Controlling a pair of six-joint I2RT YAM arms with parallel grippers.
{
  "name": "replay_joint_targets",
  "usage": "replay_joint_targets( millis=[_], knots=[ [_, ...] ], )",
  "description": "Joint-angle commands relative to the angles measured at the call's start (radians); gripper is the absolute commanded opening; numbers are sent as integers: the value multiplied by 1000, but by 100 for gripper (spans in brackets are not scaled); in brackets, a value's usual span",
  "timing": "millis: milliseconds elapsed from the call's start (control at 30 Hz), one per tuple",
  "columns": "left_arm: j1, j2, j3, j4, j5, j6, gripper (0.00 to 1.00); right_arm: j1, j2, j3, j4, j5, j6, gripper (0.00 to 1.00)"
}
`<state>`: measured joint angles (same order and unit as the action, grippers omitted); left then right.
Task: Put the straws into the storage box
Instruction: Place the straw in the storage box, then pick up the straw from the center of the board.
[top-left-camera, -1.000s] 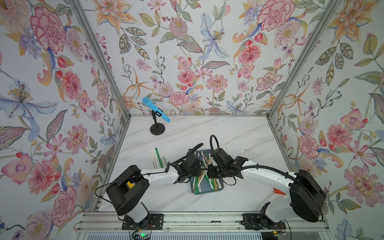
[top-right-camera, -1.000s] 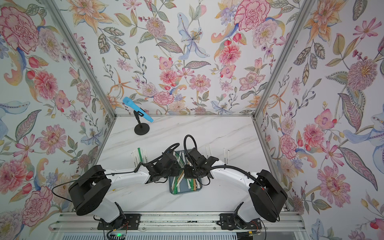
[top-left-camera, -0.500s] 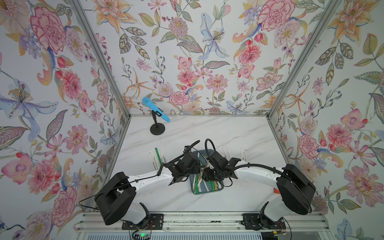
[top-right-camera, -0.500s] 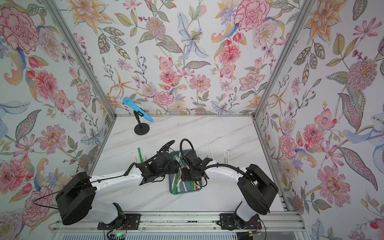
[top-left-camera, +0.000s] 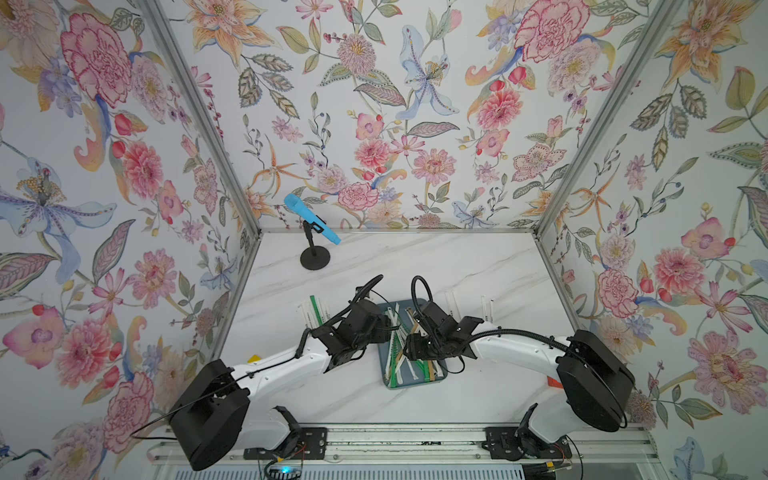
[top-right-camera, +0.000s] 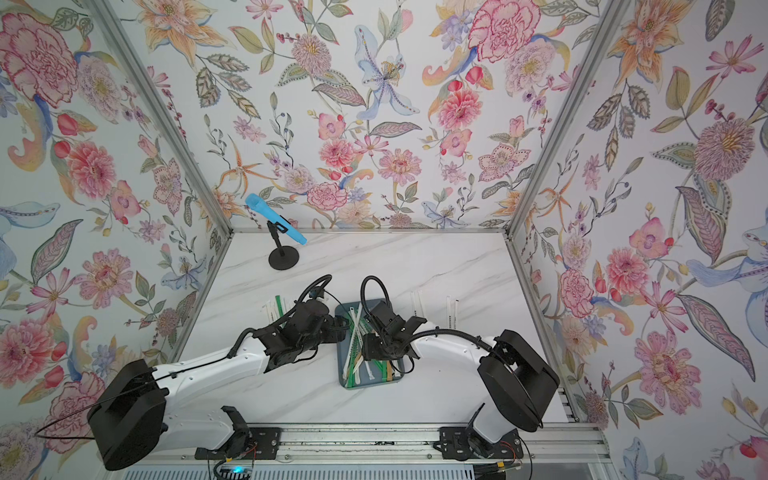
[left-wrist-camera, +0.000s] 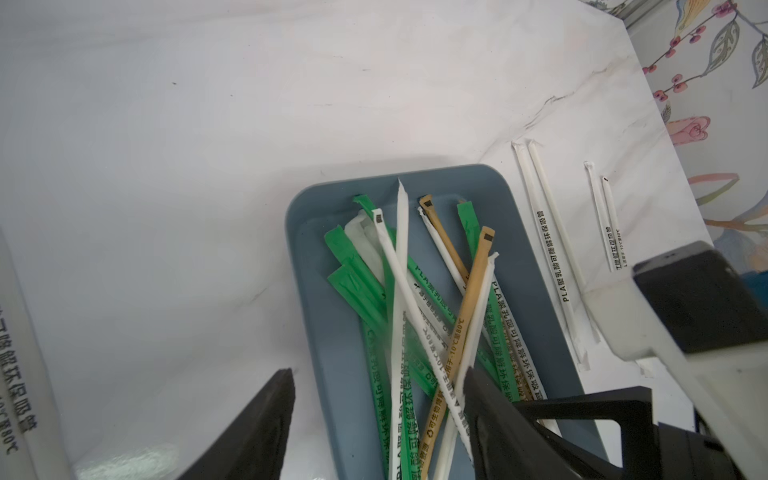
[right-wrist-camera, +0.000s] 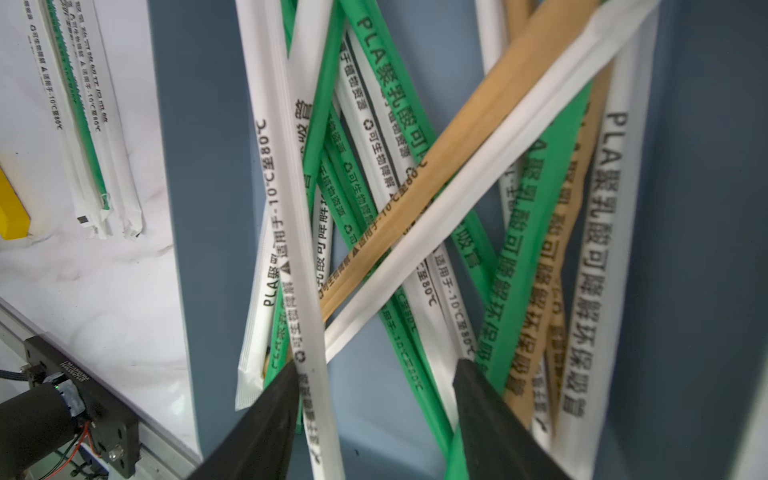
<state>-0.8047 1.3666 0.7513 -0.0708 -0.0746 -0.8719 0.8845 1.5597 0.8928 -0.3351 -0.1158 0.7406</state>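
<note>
step in hand: between picks, i judge. both claws hang over the storage box (left-wrist-camera: 332, 365) with nothing in them. left claw (left-wrist-camera: 378, 370) stands wide, one finger over bare counter (left-wrist-camera: 166, 208), the other over the pile, no straw pinched. right claw (right-wrist-camera: 376, 363) is also wide and low over the pile, its tips straddling a few crossed wrappers but closed on none.

in both top views the box sits at 6 o'clock of the counter's centre, between the two arms. the pile of straws (left-wrist-camera: 399, 291) inside it is green, white with black print, and tan-brown. they're crossed over each other untidily, mostly lengthwise. far ends lie inside the rim; near ends are hidden under the claws, so can't tell if any overhang.

not done yet. the left-side loose straws (top-left-camera: 316, 311), one green among white, lie bunched on the counter at 10 o'clock of the box. the right-side loose straws (left-wrist-camera: 545, 232), all white, lie at 2 o'clock of the box in two pairs, one just beside the rim, one further out.

next move calls for each claw to lift clear, swing out to its own side's group, come down across one wrapper and pinch narrow. the wrappers look thin, flat and light, and they touch, so two may well come up together.
</note>
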Motion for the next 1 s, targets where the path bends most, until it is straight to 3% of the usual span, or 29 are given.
replay_joint_targets(
  millis=[0, 400, 667, 867, 967],
  knots=[
    [-25, 66, 53, 32, 40, 66, 68, 2, -18, 19, 2, 20, -3, 61],
    [-24, 153, -17, 64, 113, 12, 63, -16, -146, -50, 34, 5, 68, 63],
    [-24, 97, 8, -34, 2, 26, 63, -40, -220, -95, 31, 10, 79, 64],
    [-23, -72, -41, 61, -49, 6, 67, -138, -320, -93, -87, 104, -36, 63],
    [-1, -105, -44, 22, -73, 4, 71, -268, -304, -112, -134, 96, -129, 62]
  ],
)
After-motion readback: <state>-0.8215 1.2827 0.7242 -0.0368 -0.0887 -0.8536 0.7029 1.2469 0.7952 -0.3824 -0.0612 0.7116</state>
